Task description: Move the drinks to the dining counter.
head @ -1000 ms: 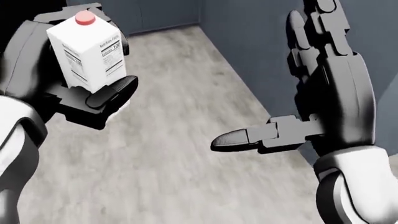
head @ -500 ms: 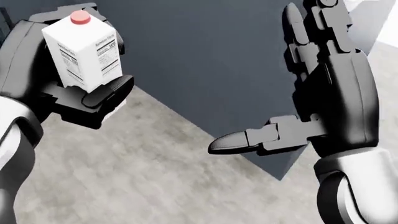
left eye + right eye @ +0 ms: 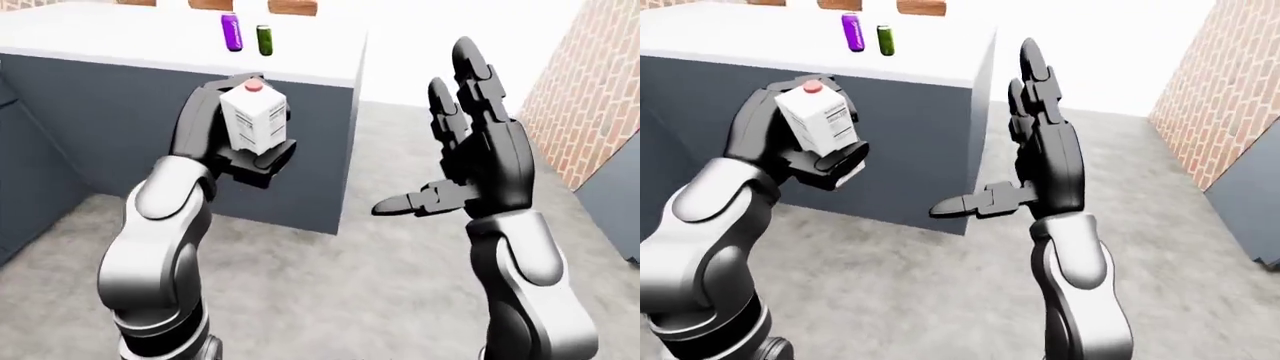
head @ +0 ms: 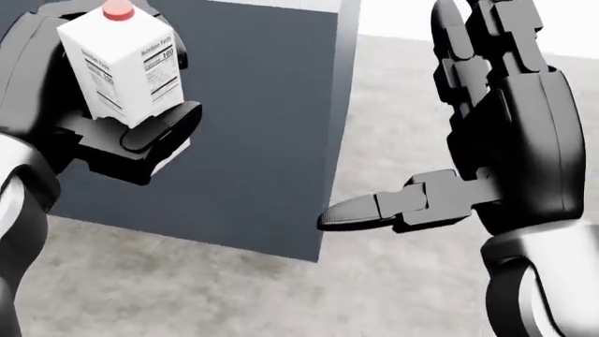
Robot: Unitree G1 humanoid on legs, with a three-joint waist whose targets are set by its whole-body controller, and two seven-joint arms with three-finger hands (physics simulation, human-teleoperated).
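Now our view has swung round: the counter (image 3: 200, 52) with two cans (image 3: 232, 32) appears ahead. Our left hand (image 4: 112, 133) still clasps the milk carton (image 4: 117, 67); our right hand (image 4: 486, 140) stays spread.

White carton (image 4: 117, 67) with red cap (image 4: 117, 10); purple can (image 3: 232, 32); green can (image 3: 265, 40); white-topped grey counter (image 3: 150, 45); small orange-brown things at the counter's far edge.

A nutrition-facts style panel is printed in black on the white milk carton (image 4: 120, 67). Only the number 100 at the head of the panel on its right-facing side can be read; the finer lines are too small to be made out. No text can be read on the purple can (image 3: 232, 32) or the green can (image 3: 265, 40).
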